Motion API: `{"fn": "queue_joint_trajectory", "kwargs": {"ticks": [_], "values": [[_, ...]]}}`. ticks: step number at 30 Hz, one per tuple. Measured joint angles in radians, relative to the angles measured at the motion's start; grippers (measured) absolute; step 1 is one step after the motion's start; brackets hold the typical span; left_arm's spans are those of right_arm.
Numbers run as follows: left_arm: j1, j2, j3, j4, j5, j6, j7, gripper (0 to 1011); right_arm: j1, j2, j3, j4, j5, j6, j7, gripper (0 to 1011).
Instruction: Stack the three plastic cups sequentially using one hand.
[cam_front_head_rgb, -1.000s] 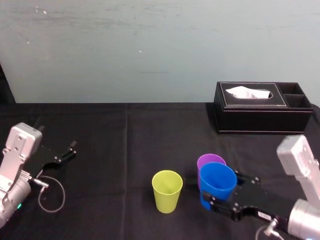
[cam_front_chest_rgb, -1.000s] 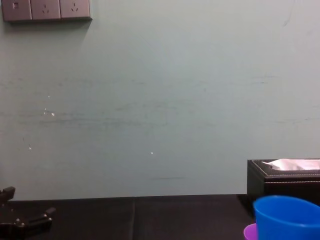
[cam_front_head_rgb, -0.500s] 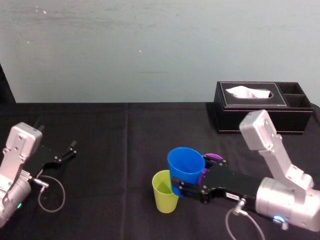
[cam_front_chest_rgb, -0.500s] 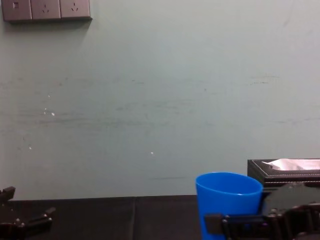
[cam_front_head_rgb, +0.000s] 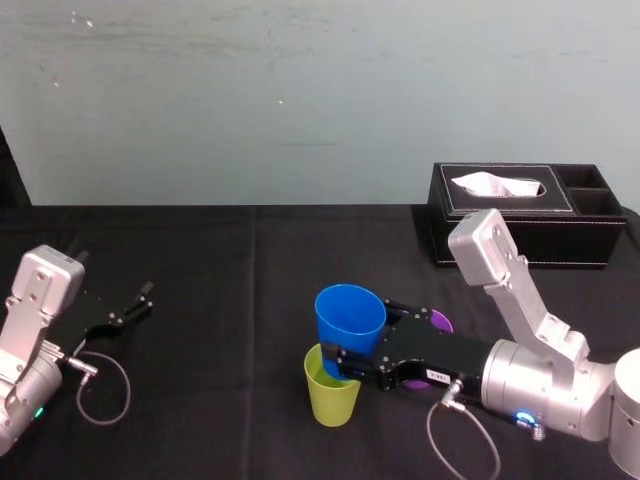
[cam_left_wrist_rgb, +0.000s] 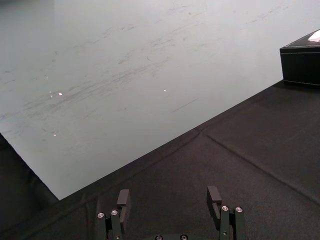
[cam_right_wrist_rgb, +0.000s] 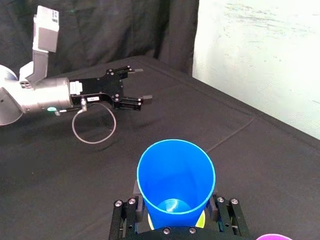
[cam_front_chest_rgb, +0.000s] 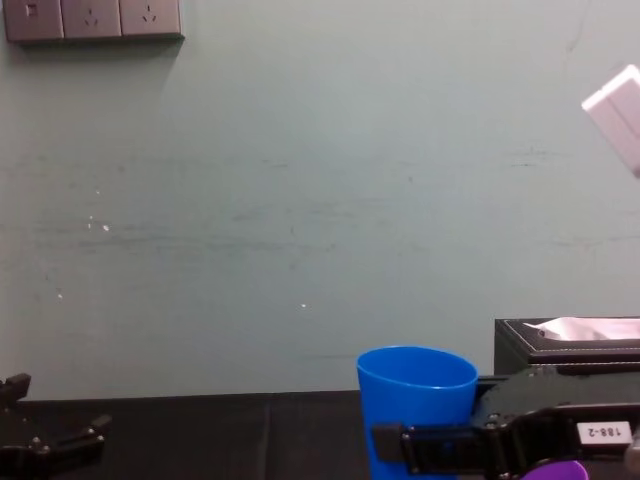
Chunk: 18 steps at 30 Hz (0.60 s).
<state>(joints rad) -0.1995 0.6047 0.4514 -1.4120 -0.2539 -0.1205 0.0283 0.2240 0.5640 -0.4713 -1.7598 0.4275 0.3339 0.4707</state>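
The right hand (cam_front_head_rgb: 339, 364) reaches in from the right over the black counter (cam_front_head_rgb: 220, 300), its fingers clamped on the lower wall of the blue cup (cam_front_head_rgb: 350, 314). That cup stands upright, mouth up, directly above the yellow-green cup (cam_front_head_rgb: 332, 402). Its base is at the lower cup's rim, but how far it has entered cannot be told. From the right wrist, a sliver of yellow-green (cam_right_wrist_rgb: 201, 220) shows beneath the blue cup (cam_right_wrist_rgb: 175, 172). The purple cup (cam_front_head_rgb: 438, 321) stands on the counter just behind the hand's body, between it and the black tissue box (cam_front_head_rgb: 520, 235). The left hand (cam_front_head_rgb: 140, 299) is held far to the left above the counter, fingers spread apart and holding nothing.
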Motion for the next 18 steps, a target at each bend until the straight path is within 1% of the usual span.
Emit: {"fn": "queue_joint_trajectory", "kwargs": {"ticks": [8, 18], "values": [[0.0, 0.0, 0.0, 0.0, 0.0, 0.0, 0.0, 1000, 0.029, -0.014, -0.027, 0.049, -0.01, -0.027, 0.001, 717], [0.0, 0.0, 0.0, 0.0, 0.0, 0.0, 0.0, 1000, 0.047, -0.026, -0.049, 0.082, -0.024, -0.047, 0.008, 717]]}}
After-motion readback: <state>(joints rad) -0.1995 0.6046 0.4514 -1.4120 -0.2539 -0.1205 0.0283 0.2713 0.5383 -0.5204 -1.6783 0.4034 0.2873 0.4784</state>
